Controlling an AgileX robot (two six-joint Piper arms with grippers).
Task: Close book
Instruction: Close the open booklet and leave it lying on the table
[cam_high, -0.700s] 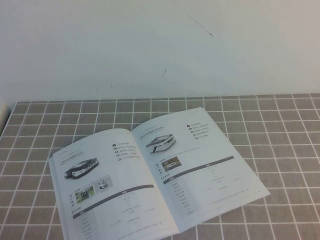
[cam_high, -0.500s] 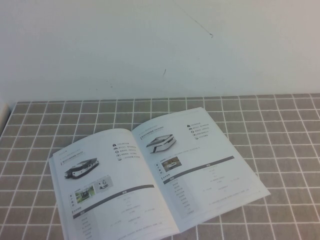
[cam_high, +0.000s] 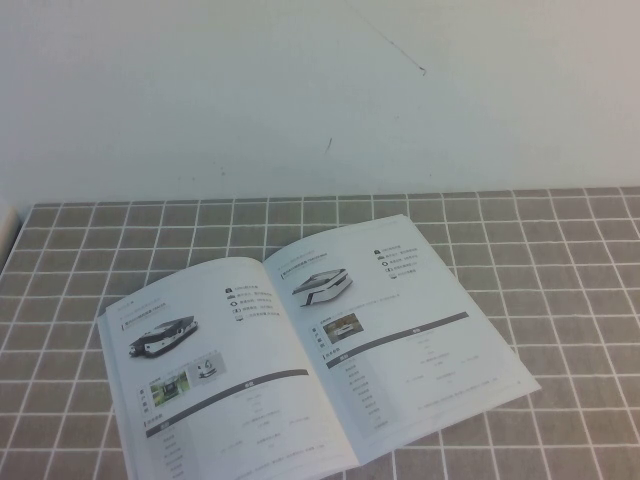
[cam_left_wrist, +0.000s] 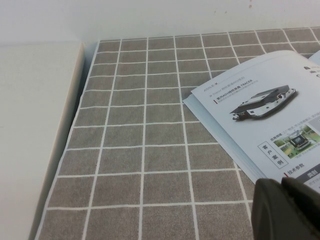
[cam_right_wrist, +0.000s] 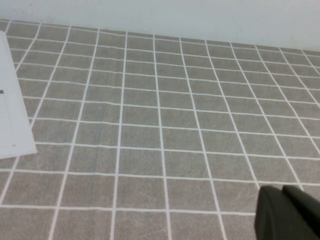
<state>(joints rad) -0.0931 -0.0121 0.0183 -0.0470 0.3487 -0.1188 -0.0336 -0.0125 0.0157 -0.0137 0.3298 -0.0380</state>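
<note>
We see the book (cam_high: 310, 350) lying open and flat on the grid-patterned desk (cam_high: 570, 250), both printed pages facing up (product photos on each). The left hand (cam_left_wrist: 287, 210) hangs close by the book's left page, and the right hand (cam_right_wrist: 289, 214) hangs over bare desk apart from the book's right page. Only a dark sliver of each shows, so we cannot tell how far open either is or what it holds.

High camera tilts down on the book (cam_high: 310, 350) from the robot's side, low wrist cameras peer past the left gripper (cam_left_wrist: 286, 210) at its left page, past the right gripper (cam_right_wrist: 287, 214) at its right corner.
</note>
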